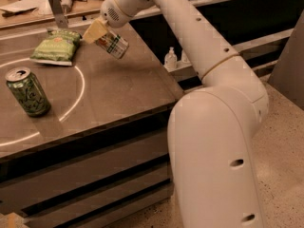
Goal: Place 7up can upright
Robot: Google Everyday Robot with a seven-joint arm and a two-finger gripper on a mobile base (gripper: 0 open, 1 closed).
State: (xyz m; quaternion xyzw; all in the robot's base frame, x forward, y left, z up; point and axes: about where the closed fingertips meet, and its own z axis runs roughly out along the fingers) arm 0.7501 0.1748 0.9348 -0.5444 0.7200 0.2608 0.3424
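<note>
Dark tabletop (124, 91) spread below and to the left of the jaws, marked with a white ring (81, 85). The gripper (102, 35) hung above the far part of this surface at the end of the white arm, and its jaws were clamped on the 7up can (113, 43). One tan finger (94, 31) showed against the near-left side of the can; the other was hidden behind it.

The can was off the table, not resting on it. It lay tilted, with its long axis running from the jaws down and to the right, nearer lying than standing. Its free end pointed away from the jaws toward the table's right edge. Which end was the silver top could not be told for sure.

The coming move, as I judge it, turned on that tilt. The wrist would need to roll until the long axis stood plumb under the jaws, with the base facing the table, before lowering. Bare surface lay straight below the jaws.

A green can (27, 91) stood upright well to the lower left of the jaws, inside the ring. A chip bag (56, 46) lay just left of the jaws on the table. Both sat apart from the likely landing spot.
</note>
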